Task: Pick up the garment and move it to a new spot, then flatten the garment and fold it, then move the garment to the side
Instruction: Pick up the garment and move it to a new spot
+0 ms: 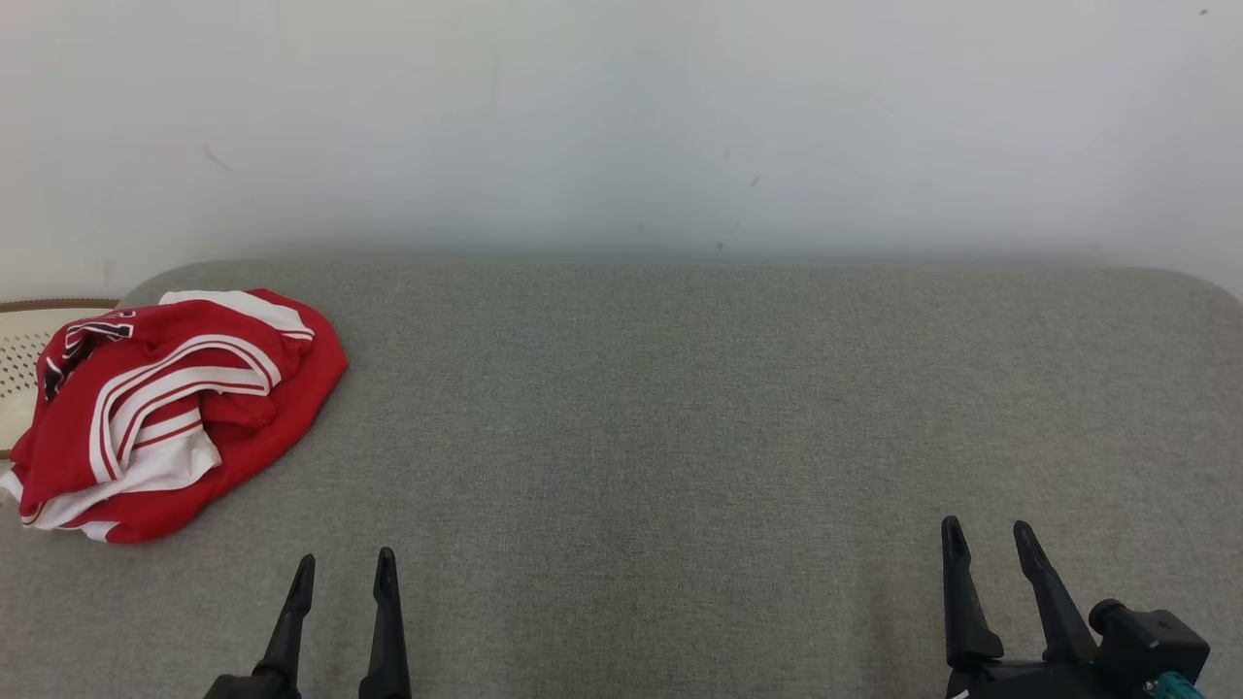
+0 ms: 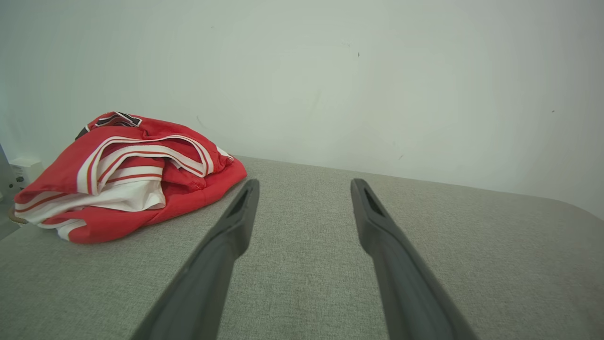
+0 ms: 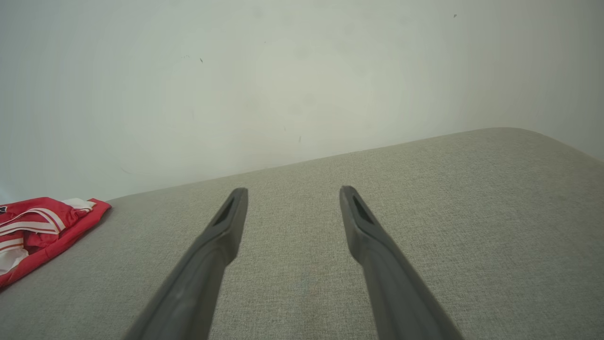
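A crumpled red garment [image 1: 175, 408] with white stripes lies in a heap at the far left of the grey fabric surface [image 1: 680, 417]. In the left wrist view the garment [image 2: 127, 174] sits ahead and to the left of the fingers. In the right wrist view its edge [image 3: 37, 231] shows at the far left. My left gripper [image 1: 345, 573] stands open near the front edge, below and to the right of the garment, apart from it. At the lower right, my right gripper [image 1: 989, 539] is also open, far from the garment. Both hold nothing.
A pale woven basket [image 1: 24, 359] with a brown rim sits behind the garment at the left edge. A plain white wall [image 1: 621, 116] stands behind the surface. The surface has rounded back corners.
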